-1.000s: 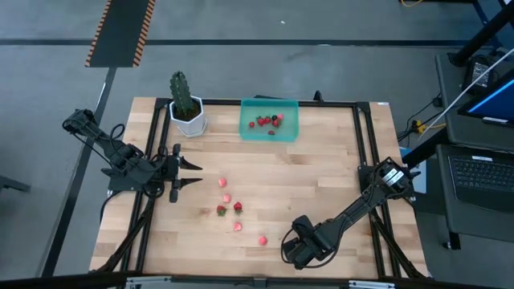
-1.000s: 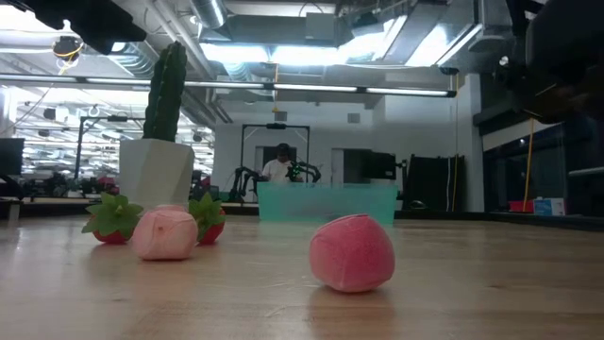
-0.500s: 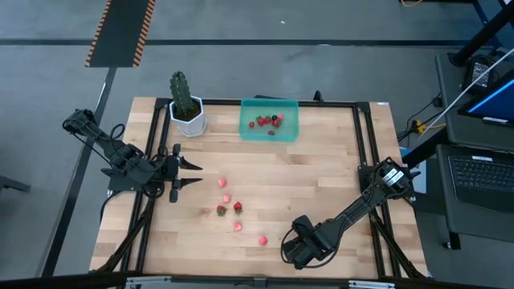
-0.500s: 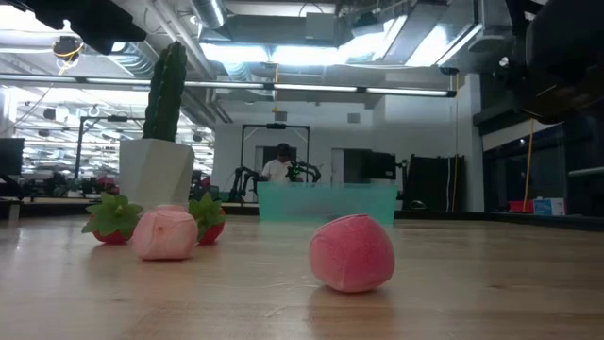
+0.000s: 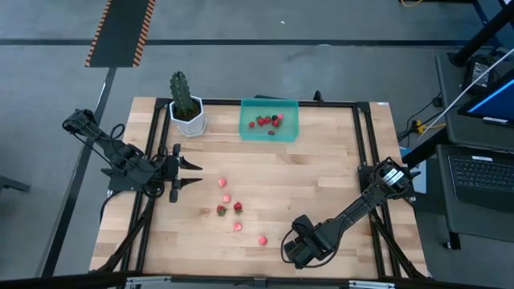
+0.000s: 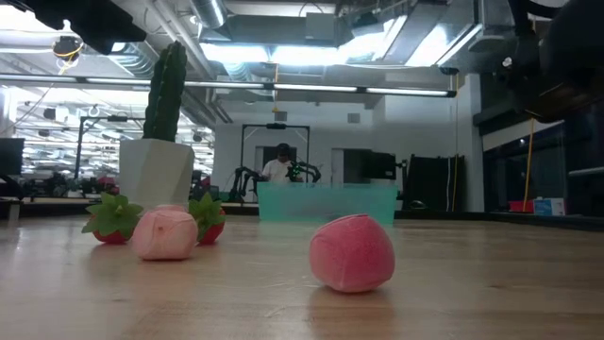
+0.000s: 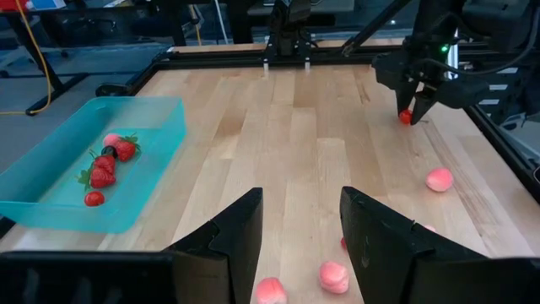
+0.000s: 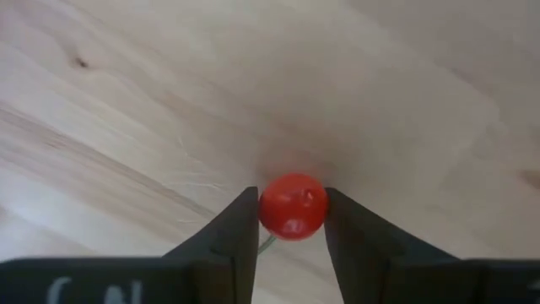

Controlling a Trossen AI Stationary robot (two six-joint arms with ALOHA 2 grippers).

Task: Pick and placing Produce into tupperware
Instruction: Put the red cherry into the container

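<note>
I see the right gripper (image 8: 291,221) at the table's near edge pinching a small glossy red round berry (image 8: 293,206); the left gripper (image 7: 300,224) waits, fingers spread.

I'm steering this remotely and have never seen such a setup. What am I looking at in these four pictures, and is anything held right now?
Two dark robot arms work at a wooden table. The top picture looks straight down; the low one sits at table height; the other two are cameras on each arm's wrist. At the far edge stand a cactus in a white pot and a teal container already holding several berries. Loose pink and red berries lie mid-table. The left gripper waits open at the table's left side. The right gripper, near the front edge, has its fingers against both sides of a small red berry, which appears still on the wood.
</note>
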